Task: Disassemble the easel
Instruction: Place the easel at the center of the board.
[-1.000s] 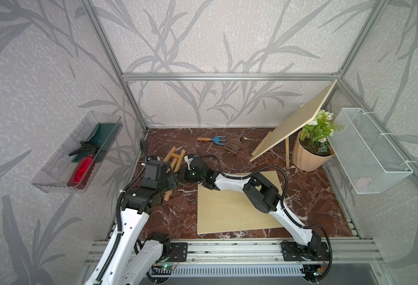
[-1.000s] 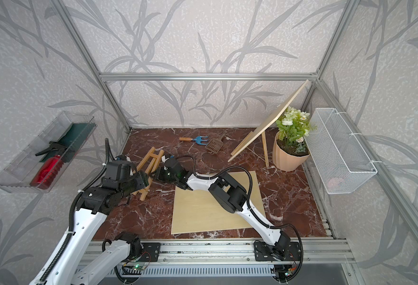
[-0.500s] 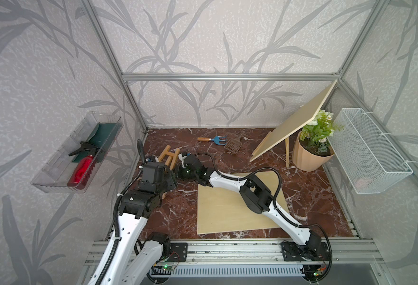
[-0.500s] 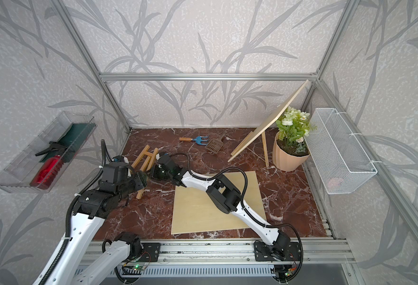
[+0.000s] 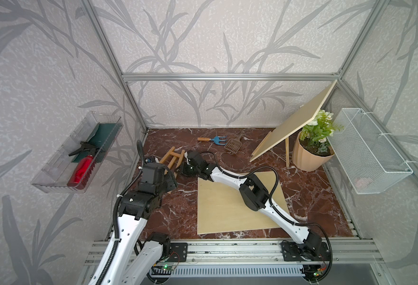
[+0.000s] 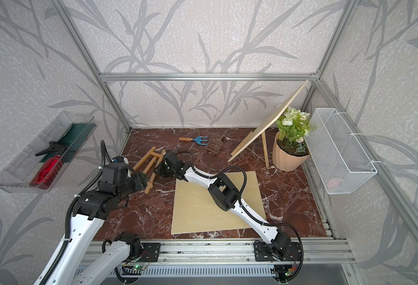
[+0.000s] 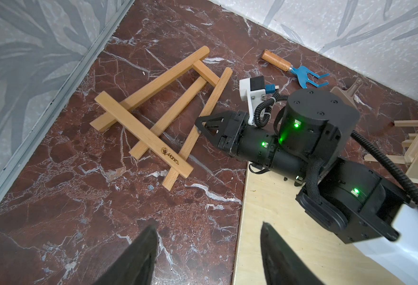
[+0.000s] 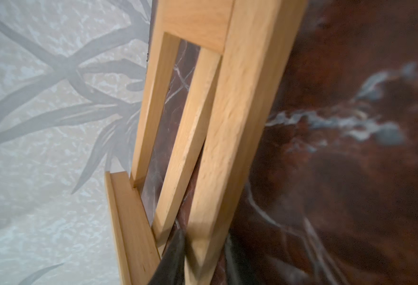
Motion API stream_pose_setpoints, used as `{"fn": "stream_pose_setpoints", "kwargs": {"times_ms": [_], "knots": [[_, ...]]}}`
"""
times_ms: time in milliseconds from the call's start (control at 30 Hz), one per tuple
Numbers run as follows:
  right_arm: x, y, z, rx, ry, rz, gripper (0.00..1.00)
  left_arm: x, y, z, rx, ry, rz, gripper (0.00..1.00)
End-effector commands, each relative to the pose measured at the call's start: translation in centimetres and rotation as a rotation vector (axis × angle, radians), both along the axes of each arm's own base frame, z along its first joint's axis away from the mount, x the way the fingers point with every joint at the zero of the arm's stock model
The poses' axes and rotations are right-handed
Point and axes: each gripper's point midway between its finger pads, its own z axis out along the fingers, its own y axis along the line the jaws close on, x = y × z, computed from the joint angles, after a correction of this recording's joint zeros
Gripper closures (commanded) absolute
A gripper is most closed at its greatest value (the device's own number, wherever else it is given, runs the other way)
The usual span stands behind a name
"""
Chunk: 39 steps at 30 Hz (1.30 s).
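At six o'clock, closest to me, a pale plywood sheet (image 5: 222,212) lies flat on the red marble worktop (image 5: 178,217). The right arm (image 5: 230,176) stretches across it toward ten o'clock. At about nine o'clock the left claw (image 7: 208,225) hangs above bare marble, released. Its fingers (image 7: 141,251) are spread wide with nothing between them.

Just beyond, at ten o'clock, the wooden easel (image 7: 153,145) lies flat on the worktop near the left wall, with its ledge bar at the nearer end and its short top bar farther back. The right claw (image 7: 200,122) sits low at the easel's centre-side leg. The right wrist view shows a dark finger on either side of that leg, but I cannot tell whether they pinch it or sit slack.

Farther back, near twelve o'clock, lie a blue hand fork (image 5: 214,140) and, just beside it, a brown scoop (image 5: 232,144). At two o'clock a board (image 5: 294,123) leans on a thin prop next to a potted plant (image 5: 309,158). A wire basket (image 5: 375,158) hangs on the wall at three o'clock, and a clear tray (image 5: 54,182) at nine.
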Motion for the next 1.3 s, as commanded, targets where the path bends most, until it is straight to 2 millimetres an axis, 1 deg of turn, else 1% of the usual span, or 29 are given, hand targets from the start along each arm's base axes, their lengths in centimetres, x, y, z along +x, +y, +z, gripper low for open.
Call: {"fn": "stream_pose_setpoints", "kwargs": {"times_ms": [0,67,133,233,367,433,600,700,867,900,967,1033,1100,1200,1267], "knots": [[1.2,-2.3,-4.9,-0.116,0.055,-0.043,0.70,-0.3,0.2,-0.3,-0.009,0.006,0.012,0.34],[1.6,-2.1,-4.7,-0.097,0.053,-0.050,0.69,-0.3,0.2,-0.3,-0.014,0.007,0.014,0.34],[1.9,-1.5,-4.2,-0.064,0.046,-0.046,0.64,-0.3,0.2,-0.2,-0.017,0.004,0.014,0.34],[2.2,-0.6,-3.1,0.006,0.041,-0.040,0.62,-0.3,0.3,-0.2,-0.023,0.002,0.017,0.34],[2.3,0.0,-2.7,0.069,0.052,-0.048,0.62,-0.3,0.3,-0.2,-0.029,0.000,0.018,0.34],[2.3,0.4,-2.3,0.090,0.050,-0.049,0.63,-0.3,0.2,-0.2,-0.031,-0.001,0.016,0.34],[2.0,1.2,-1.3,0.138,0.038,-0.041,0.69,-0.4,0.3,-0.1,-0.031,-0.004,0.020,0.34],[1.7,1.6,-1.1,0.153,0.020,-0.031,0.71,-0.4,0.4,-0.1,-0.031,-0.007,0.023,0.34],[0.6,2.5,-0.5,0.182,0.006,0.004,0.70,-0.4,0.4,-0.1,-0.032,-0.008,0.022,0.34],[0.4,2.6,-0.4,0.178,0.001,0.015,0.66,-0.4,0.4,0.0,-0.032,-0.009,0.022,0.34],[-0.1,2.7,0.0,0.158,-0.020,0.035,0.55,-0.4,0.4,-0.1,-0.032,-0.007,0.021,0.34],[-0.4,2.5,0.3,0.121,-0.040,0.047,0.39,-0.4,0.4,0.0,-0.032,-0.009,0.022,0.34],[-0.8,2.3,1.0,0.088,-0.052,0.064,0.31,-0.4,0.4,0.0,-0.031,-0.011,0.023,0.34],[-1.5,1.5,2.2,0.014,-0.093,0.098,0.23,-0.5,0.4,0.0,-0.031,-0.013,0.023,0.34],[-1.8,0.5,2.8,-0.065,-0.128,0.102,0.19,-0.5,0.4,0.1,-0.032,-0.015,0.023,0.33]]}}
